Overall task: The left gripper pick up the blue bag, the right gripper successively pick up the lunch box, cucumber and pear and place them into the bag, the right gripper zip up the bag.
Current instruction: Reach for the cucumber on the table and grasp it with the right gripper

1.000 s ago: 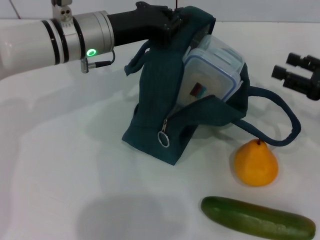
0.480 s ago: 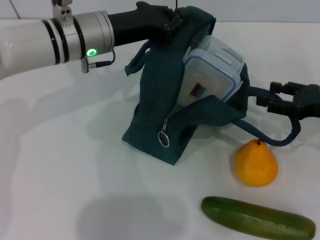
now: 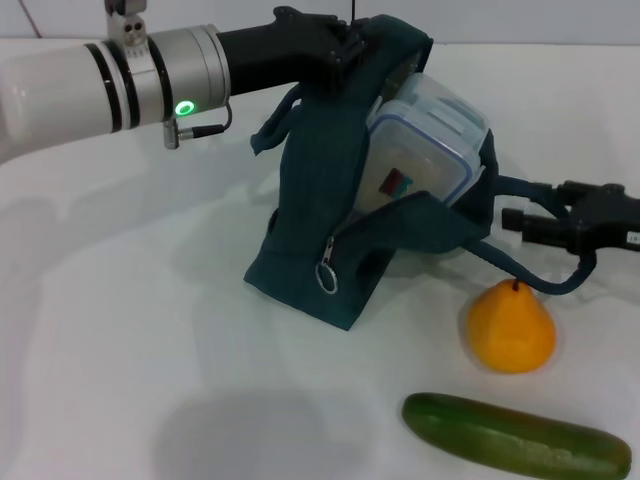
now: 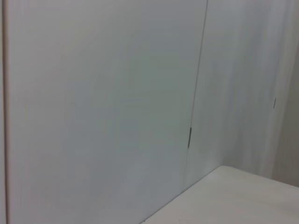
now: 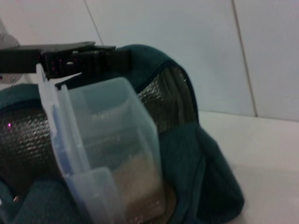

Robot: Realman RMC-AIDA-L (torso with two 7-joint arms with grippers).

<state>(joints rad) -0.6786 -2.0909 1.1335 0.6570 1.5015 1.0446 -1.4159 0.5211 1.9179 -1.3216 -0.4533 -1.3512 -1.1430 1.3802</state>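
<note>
— Holding what, the left gripper (image 3: 345, 45)?
— Clamped on the blue bag (image 3: 325, 200) top edge; lunch box (image 3: 425, 135) pokes out.
— Right gripper (image 3: 512, 220)?
— Parted, empty, beside the bag handle, above pear (image 3: 511, 327) and cucumber (image 3: 515, 435).

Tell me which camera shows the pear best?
The head view: the pear sits whole on the table beside the bag, near the cucumber. Neither wrist view shows it.

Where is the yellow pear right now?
In the head view, the yellow-orange pear sits on the white table on the robot's right side, just in front of the dark teal fabric bag's loop handle and behind the long green cucumber.
</note>
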